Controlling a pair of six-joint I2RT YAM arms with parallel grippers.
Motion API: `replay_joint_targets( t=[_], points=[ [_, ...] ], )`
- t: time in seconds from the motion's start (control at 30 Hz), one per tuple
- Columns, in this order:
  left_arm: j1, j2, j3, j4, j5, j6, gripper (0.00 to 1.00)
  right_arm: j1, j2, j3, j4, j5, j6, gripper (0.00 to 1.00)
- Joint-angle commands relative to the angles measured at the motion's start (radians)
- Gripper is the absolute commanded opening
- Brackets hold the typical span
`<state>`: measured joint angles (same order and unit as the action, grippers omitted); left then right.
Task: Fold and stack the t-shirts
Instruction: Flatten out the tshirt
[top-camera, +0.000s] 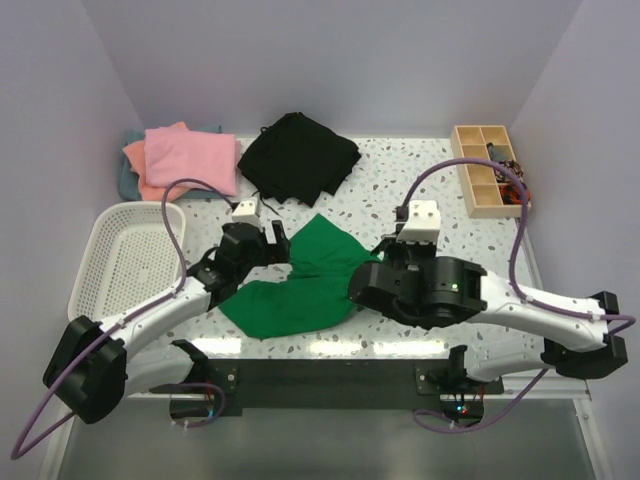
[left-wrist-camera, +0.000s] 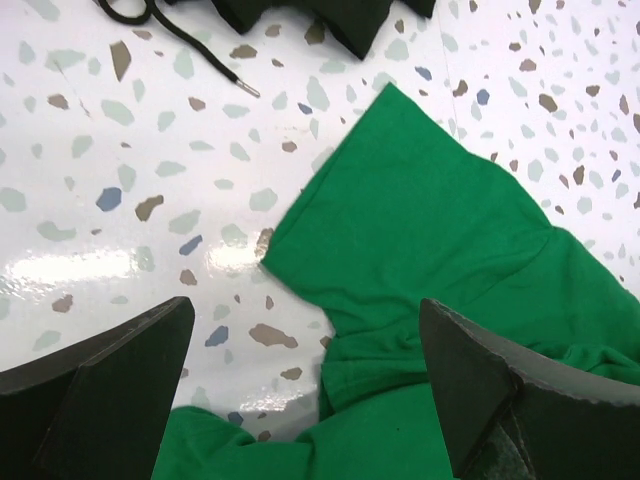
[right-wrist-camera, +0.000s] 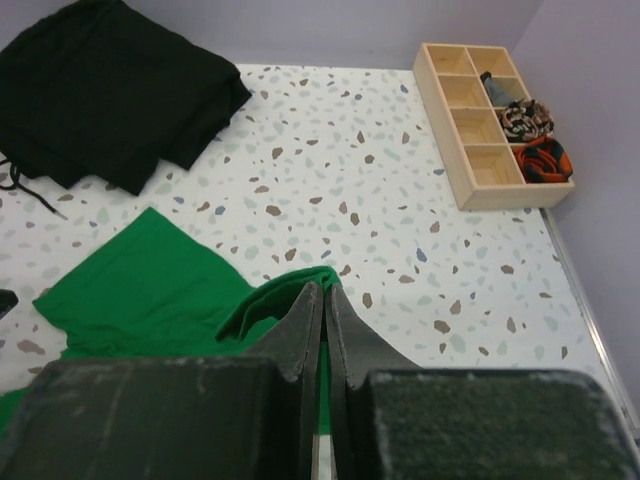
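Top external view: the speckled tabletop (top-camera: 400, 190) carries the green t-shirt (top-camera: 300, 290), crumpled near the front edge between both arms. A black garment (top-camera: 298, 155) lies behind it, and a pink t-shirt (top-camera: 190, 155) tops a pile at the far left corner. The left pincer (left-wrist-camera: 305, 330) hangs wide apart over a green sleeve, holding nothing. The right pincer (right-wrist-camera: 325, 300) is pinched closed on a green fold.

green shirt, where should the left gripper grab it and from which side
Probably the green shirt at its sleeve, along the straight hem, coming down from the bare table side. That flap lies flat with open table beside it, and the open left gripper hangs just over it. The right gripper is shut on a bunched fold at the other side.
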<state>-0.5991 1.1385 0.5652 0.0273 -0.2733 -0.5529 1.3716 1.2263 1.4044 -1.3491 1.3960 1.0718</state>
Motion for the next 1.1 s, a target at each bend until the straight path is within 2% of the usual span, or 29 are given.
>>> replay_joint_targets(
  t=[0.0,0.03,0.07,0.1,0.2,0.33,0.57,0.73,0.9,1.07],
  points=[
    [0.022,-0.014,0.059,-0.021,0.005,0.057,1.0,0.003,-0.08,0.134,-0.052,0.155,-0.27,0.0],
    [0.022,-0.01,0.059,-0.018,0.014,0.057,1.0,0.0,-0.094,0.136,0.008,0.156,-0.339,0.0],
    [0.022,0.001,0.055,-0.015,0.019,0.054,1.0,-0.009,-0.14,0.104,0.078,0.155,-0.504,0.0],
    [0.022,0.009,0.05,-0.01,0.026,0.048,1.0,-0.023,-0.163,0.075,0.246,0.138,-0.589,0.0],
    [0.022,0.036,0.021,0.022,0.065,0.031,1.0,-0.121,-0.252,-0.065,0.402,0.043,-0.703,0.0],
    [0.022,0.082,-0.014,0.094,0.108,0.018,1.0,-0.18,-0.287,-0.122,0.294,0.026,-0.567,0.0],
    [0.022,0.22,0.055,0.12,0.144,0.053,1.0,-0.183,-0.301,-0.039,0.298,0.055,-0.656,0.0],
    [0.021,0.253,0.042,0.131,0.207,0.039,1.0,-0.184,-0.301,-0.076,0.344,0.034,-0.682,0.0],
    [-0.016,0.169,-0.02,0.096,0.241,0.034,1.0,-0.201,-0.298,-0.133,0.393,-0.005,-0.681,0.0],
    [-0.024,0.015,-0.135,0.065,0.267,0.005,1.0,-0.235,-0.289,-0.179,0.453,-0.058,-0.707,0.0]
  ],
)
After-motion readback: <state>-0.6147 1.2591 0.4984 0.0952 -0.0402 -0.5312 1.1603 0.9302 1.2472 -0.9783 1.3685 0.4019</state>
